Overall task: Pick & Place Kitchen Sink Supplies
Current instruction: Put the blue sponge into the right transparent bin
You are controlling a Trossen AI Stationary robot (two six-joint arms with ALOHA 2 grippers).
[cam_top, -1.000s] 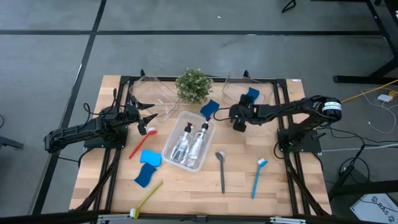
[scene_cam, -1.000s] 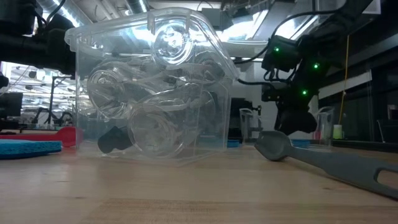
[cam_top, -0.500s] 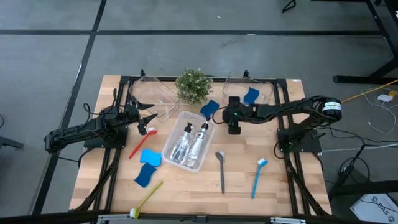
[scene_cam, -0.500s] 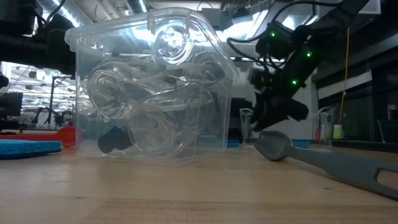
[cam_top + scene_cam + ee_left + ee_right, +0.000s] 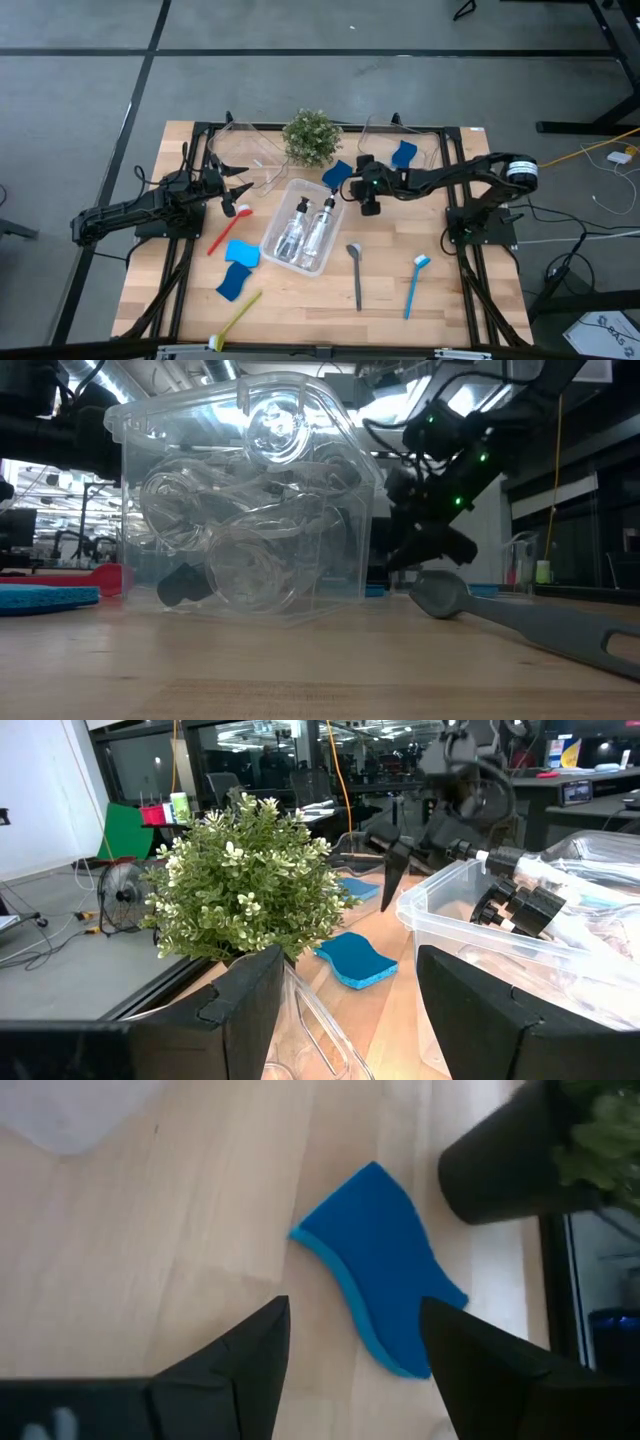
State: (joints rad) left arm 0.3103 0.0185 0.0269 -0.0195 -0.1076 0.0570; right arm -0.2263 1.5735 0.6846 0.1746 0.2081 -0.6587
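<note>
Right fingers (image 5: 362, 196): wide, empty, over blue sponge (image 5: 378, 1268)
Left fingers (image 5: 243, 192): wide, empty, waiting
Risk: bumping the potted plant (image 5: 312, 138) just beside the sponge

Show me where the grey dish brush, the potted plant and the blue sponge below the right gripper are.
grey dish brush (image 5: 356, 273), high view, on the middle of its handle.
potted plant (image 5: 311, 137), high view, on its leaves.
blue sponge (image 5: 381, 1265), right wrist view, on the middle of its top face.
</note>
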